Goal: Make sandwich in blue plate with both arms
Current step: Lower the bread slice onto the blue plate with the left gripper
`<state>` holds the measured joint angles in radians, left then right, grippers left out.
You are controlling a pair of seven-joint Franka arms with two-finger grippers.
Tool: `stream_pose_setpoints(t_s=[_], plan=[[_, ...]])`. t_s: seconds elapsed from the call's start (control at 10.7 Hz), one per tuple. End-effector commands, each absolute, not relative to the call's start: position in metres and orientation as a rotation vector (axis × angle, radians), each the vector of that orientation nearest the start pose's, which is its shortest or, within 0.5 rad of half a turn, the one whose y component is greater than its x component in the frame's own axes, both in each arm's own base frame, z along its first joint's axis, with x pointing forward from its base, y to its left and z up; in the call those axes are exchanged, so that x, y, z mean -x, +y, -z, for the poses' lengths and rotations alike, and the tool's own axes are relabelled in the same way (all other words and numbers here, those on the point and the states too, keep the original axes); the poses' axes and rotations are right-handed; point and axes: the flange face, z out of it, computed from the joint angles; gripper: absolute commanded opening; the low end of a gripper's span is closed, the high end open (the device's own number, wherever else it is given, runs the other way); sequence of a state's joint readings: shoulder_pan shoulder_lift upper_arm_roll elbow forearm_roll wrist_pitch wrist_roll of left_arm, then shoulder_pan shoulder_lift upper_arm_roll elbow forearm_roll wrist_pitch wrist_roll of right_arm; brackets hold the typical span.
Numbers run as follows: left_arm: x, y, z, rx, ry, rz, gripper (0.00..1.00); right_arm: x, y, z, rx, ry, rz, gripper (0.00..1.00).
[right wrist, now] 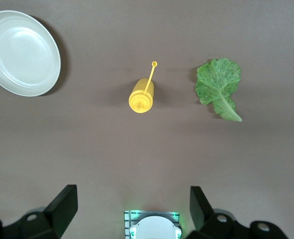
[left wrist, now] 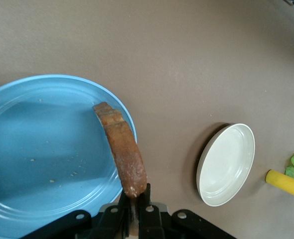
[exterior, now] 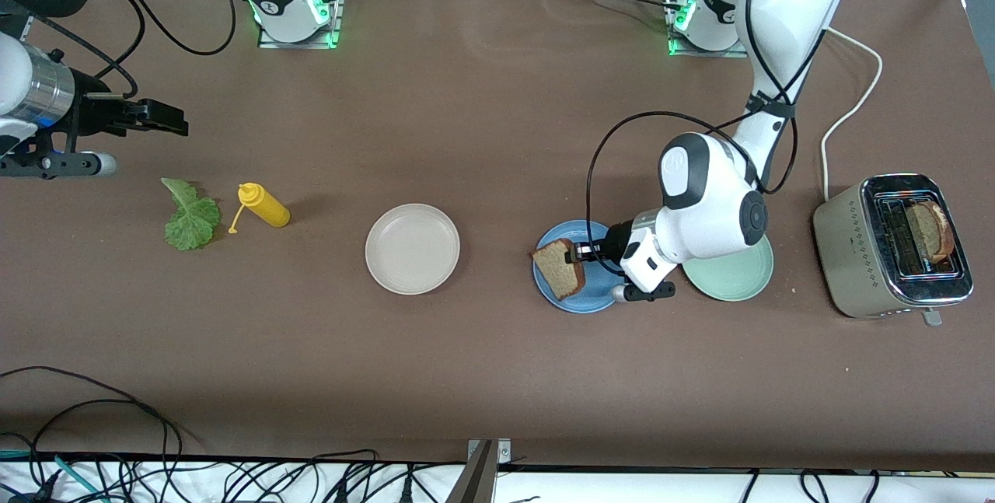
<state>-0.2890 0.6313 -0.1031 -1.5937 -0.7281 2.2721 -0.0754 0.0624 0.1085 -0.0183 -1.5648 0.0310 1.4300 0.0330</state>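
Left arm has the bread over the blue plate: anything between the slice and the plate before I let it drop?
Nothing visible. The left gripper, shut on the bread slice, holds it on edge over the blue plate, whose surface under it shows only crumbs.

Beige-white plate (right wrist: 21, 53), yellow squeeze bottle (right wrist: 142, 96), lettuce leaf (right wrist: 218, 86) on brown table (right wrist: 147, 154), right end effector (right wrist: 133, 211) fingers spread

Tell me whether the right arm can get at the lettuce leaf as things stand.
Probably yes. The right gripper hangs open over bare table near the lettuce leaf, and nothing lies on it; the yellow bottle stands beside it, apart.
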Motion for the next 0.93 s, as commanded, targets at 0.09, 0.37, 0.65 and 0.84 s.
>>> stream_pose_setpoints(t_s=[0.09, 0.37, 0.65, 0.84], plan=[[-0.665, -0.252, -0.274, -2.491, 0.169, 0.087, 0.0, -0.566, 0.03, -0.551, 3.083, -0.031, -0.375, 1.0], [-0.667, -0.246, -0.273, -2.489, 0.158, 0.079, 0.0, -0.566, 0.031, -0.55, 3.083, -0.028, -0.38, 1.0], [-0.664, -0.256, -0.276, -2.481, 0.157, 0.086, 0.0, -0.566, 0.034, -0.55, 3.062, -0.033, -0.374, 1.0], [-0.657, -0.284, -0.287, -2.448, 0.21, 0.13, 0.0, -0.567, 0.035, -0.55, 3.059, -0.033, -0.371, 1.0]])
